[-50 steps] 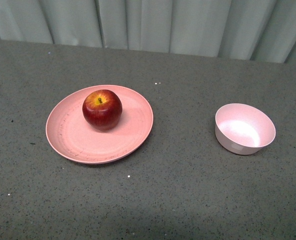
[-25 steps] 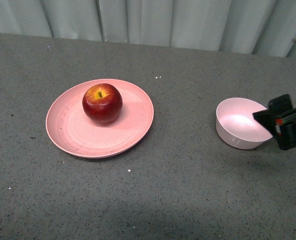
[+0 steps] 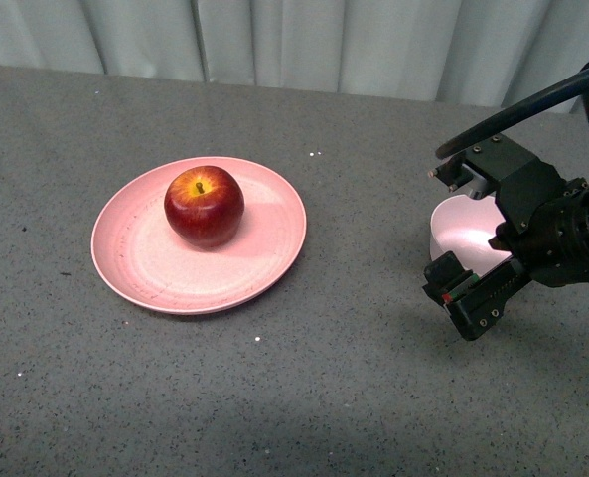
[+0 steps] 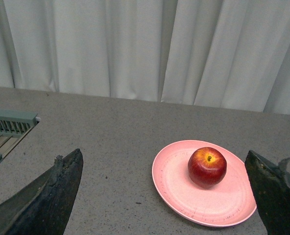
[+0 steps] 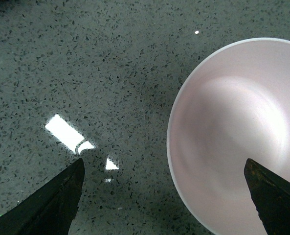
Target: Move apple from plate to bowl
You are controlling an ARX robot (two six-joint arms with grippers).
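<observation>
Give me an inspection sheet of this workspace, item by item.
Surface: grey speckled tabletop, small white flecks.
Job's things: glossy dark-red apple on wide shallow pink plate; small deep pale-pink bowl apart from the plate, nothing seen inside.
Clutter: nothing seen.
Grippers: left gripper open, empty, facing the plate; right gripper open, empty, over the bowl's rim.
Cables: black cable along right arm.
Surroundings: pale pleated curtain behind; grey-green slotted frame beside the table.

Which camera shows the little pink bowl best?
The right wrist view: it looks straight down into the empty bowl. In the front view the right arm hides part of it; the left wrist view misses it.
</observation>
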